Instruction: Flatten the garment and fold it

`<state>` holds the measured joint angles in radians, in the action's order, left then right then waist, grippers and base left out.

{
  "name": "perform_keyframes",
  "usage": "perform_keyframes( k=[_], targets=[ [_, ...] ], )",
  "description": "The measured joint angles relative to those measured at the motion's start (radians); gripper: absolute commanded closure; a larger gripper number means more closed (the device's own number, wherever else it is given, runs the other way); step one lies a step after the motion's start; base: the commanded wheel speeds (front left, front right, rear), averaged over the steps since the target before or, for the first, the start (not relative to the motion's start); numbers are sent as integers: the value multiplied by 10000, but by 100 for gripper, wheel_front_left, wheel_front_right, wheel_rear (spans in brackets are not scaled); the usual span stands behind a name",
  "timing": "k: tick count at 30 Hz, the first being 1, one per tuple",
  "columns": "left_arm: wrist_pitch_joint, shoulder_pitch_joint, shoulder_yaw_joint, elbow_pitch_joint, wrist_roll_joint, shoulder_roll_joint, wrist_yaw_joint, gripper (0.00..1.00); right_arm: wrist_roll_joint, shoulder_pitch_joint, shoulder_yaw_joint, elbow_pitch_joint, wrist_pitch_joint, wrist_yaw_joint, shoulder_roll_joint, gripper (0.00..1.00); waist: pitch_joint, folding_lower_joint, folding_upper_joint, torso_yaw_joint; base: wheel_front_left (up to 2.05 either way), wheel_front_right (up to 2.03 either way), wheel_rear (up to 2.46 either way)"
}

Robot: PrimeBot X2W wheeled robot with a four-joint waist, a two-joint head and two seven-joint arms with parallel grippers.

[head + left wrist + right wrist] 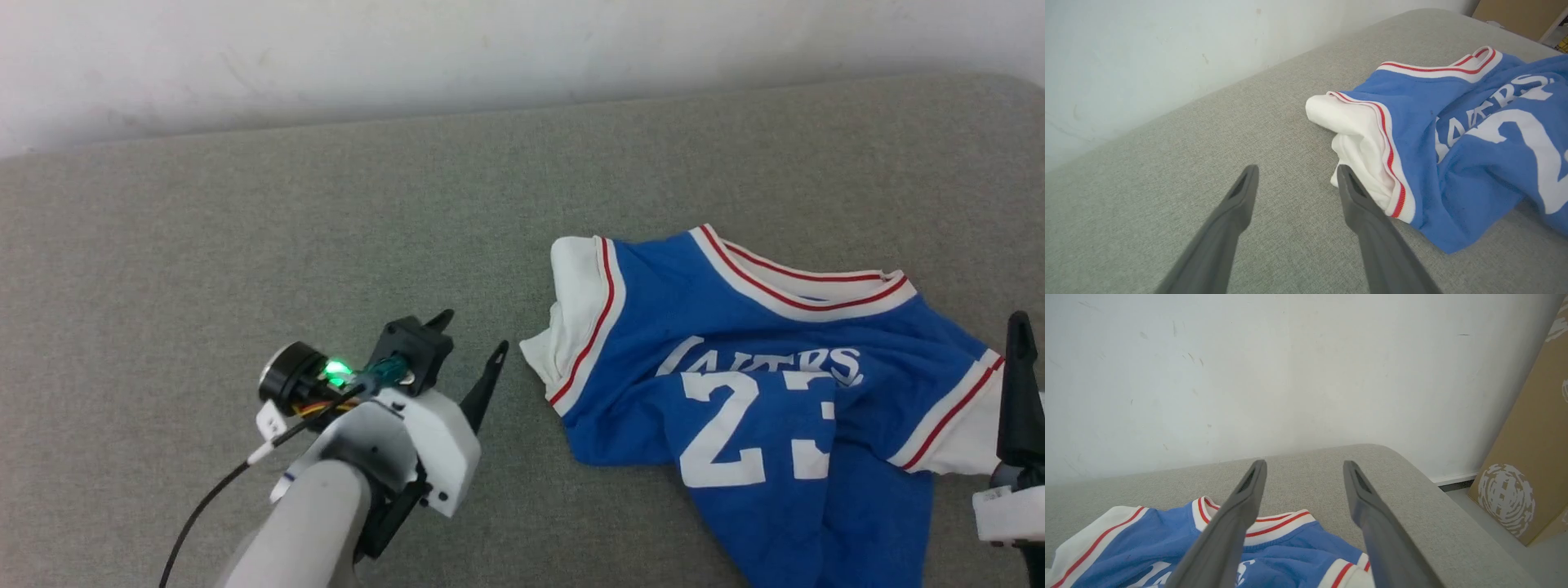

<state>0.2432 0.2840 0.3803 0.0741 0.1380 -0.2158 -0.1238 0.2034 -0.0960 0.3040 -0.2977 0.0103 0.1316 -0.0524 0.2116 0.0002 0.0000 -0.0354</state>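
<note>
The garment (735,343), a royal-blue jersey with white sleeves, red-striped trim and a white 23, lies crumpled on the grey surface at the right of the head view. My left gripper (472,336) stands open just left of its bunched white sleeve (1359,134), with nothing between the fingers. In the left wrist view my left gripper (1297,171) has its right fingertip near that sleeve. My right gripper (1304,467) is open by the garment's (1298,539) right-hand sleeve; one dark finger (1019,384) shows at the head view's right edge.
A grey padded surface (286,229) carries the garment, backed by a white wall (490,49). Its rounded right edge (1433,490) drops to the floor, where a brown cardboard box (1531,457) leans against the wall.
</note>
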Motion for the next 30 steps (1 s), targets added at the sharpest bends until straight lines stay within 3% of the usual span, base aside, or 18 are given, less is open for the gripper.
perform_keyframes(
  k=[10,22,24,30],
  targets=[
    [748,1375,1841,1212,961,-614,-2,0,105,144,-240,199,86,0,0,0,540,0,0,-295,0,0,0],
    [1799,2601,2529,2127,1879,-692,0,0,188,368,-451,407,173,0,0,0,1147,-2,0,-591,0,0,0],
    [1942,2758,2704,2084,2080,-713,0,100,199,410,-451,464,173,0,0,0,1219,-1,0,-641,0,0,0],
    [2144,2857,3147,1875,2740,-819,0,100,219,529,-430,575,188,0,0,0,1286,-2,0,-709,0,0,0]
  ],
)
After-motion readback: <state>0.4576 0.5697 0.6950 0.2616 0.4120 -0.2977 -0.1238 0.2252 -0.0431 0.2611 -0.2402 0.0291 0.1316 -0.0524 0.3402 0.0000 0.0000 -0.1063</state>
